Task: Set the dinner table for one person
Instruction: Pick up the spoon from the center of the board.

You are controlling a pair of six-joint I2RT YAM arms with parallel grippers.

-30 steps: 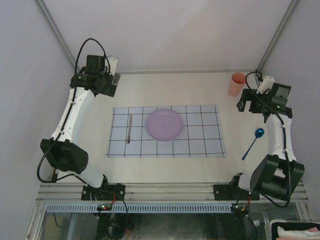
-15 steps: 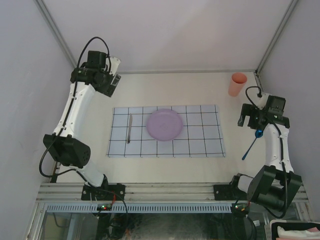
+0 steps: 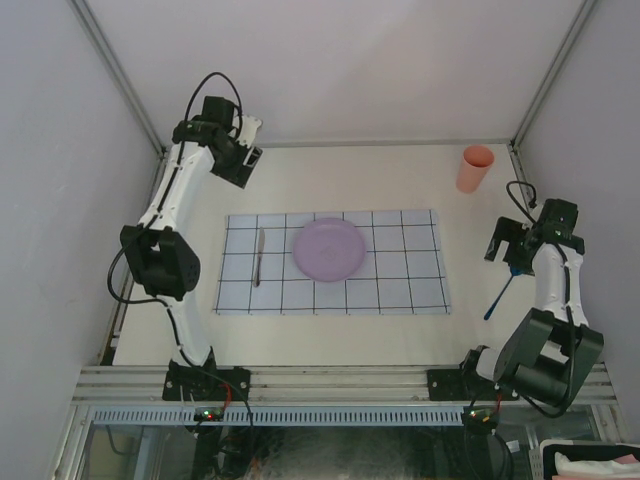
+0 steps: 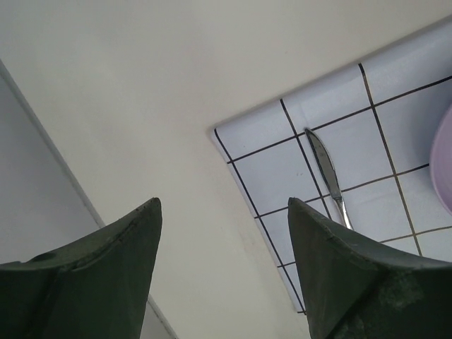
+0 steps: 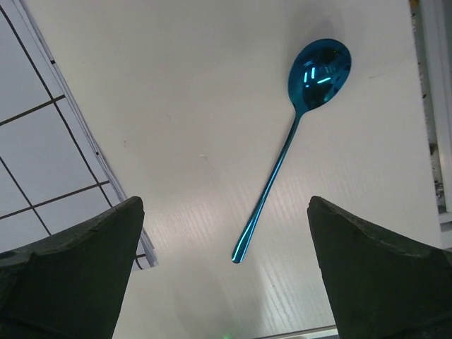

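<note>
1. Progress: plate (image 3: 329,249) and knife (image 3: 258,257) lie on the cloth (image 3: 400,290), mid-frame on the dinner table (image 3: 350,180).
2. Left to place, I judge: spoon (image 5: 277,166) at lower right and cup (image 3: 474,167) at upper right.
3. Right gripper (image 5: 224,212) hangs wide open and empty over the spoon; left gripper (image 4: 222,212) is open and empty at upper left.
</note>
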